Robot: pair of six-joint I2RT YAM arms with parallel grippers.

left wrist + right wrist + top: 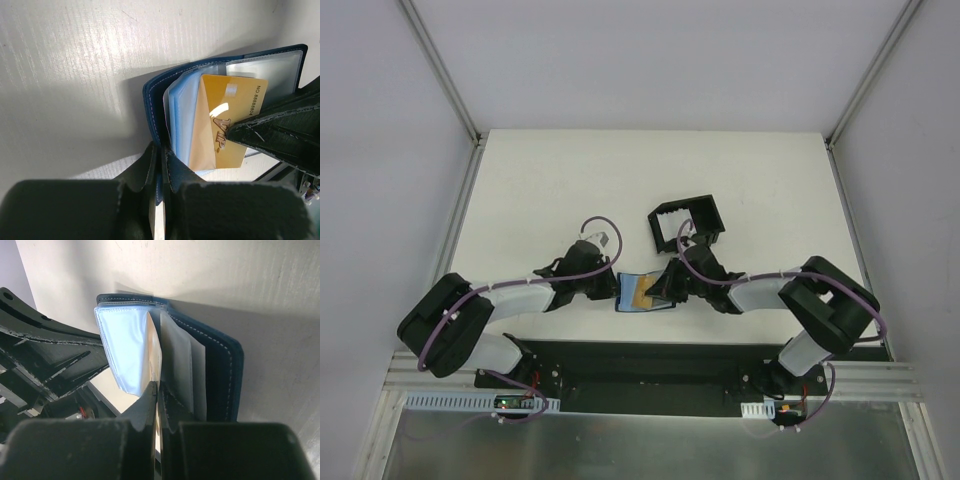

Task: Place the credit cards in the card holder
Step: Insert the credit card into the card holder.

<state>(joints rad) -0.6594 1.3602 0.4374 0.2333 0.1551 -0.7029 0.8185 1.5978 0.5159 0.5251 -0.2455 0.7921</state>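
Note:
The navy card holder (632,296) lies open on the table between the two arms, its pale blue pockets fanned out (182,110). My left gripper (161,150) is shut on the edge of the holder's navy cover (152,100). A yellow-orange credit card (232,115) marked VIP sticks partly out of the pockets. My right gripper (158,387) is shut on that card's thin edge (155,355), over the card holder (225,370). In the left wrist view the right fingers (280,132) lie over the card's corner. From above, the left gripper (613,287) and right gripper (665,290) meet at the holder.
A black square tray (685,222) with raised walls stands just behind the right gripper. The white table (570,180) stretches back to grey side walls. The left arm's frame (45,355) fills the left of the right wrist view.

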